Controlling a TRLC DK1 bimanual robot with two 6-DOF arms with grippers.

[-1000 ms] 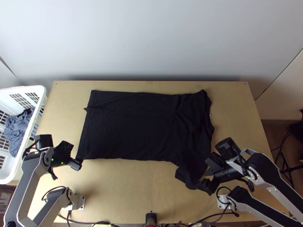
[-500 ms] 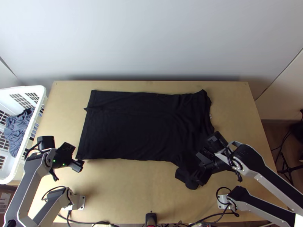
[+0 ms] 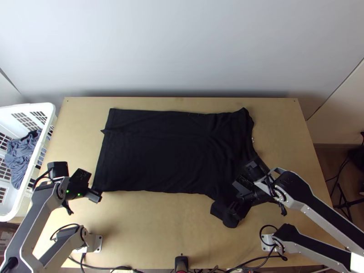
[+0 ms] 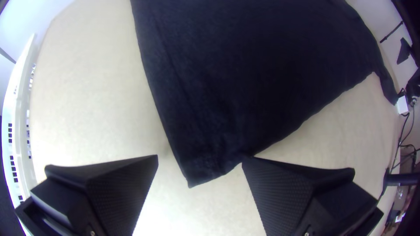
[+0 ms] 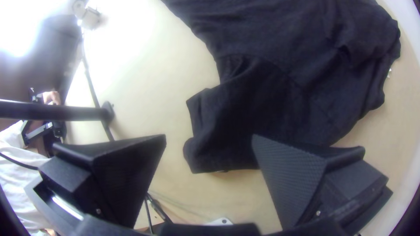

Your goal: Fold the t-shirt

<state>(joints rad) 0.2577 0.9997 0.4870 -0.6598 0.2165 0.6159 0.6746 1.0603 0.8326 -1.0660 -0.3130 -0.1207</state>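
t-shirt (image 3: 159,152): spread on table (image 3: 168,236), bunched sleeve (image 3: 221,211) toward near edge
left gripper (image 4: 200,157): open, at shirt's near-left corner; may close too high, miss thin cloth
right gripper (image 5: 209,136): open, by sleeve; uneven layers may slip, or a tug may wrinkle shirt body

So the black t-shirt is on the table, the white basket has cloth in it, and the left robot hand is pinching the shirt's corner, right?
No, the left gripper isn't pinching the corner: the left wrist view shows its fingers apart. The t-shirt is on the table, and the white basket has cloth in it.
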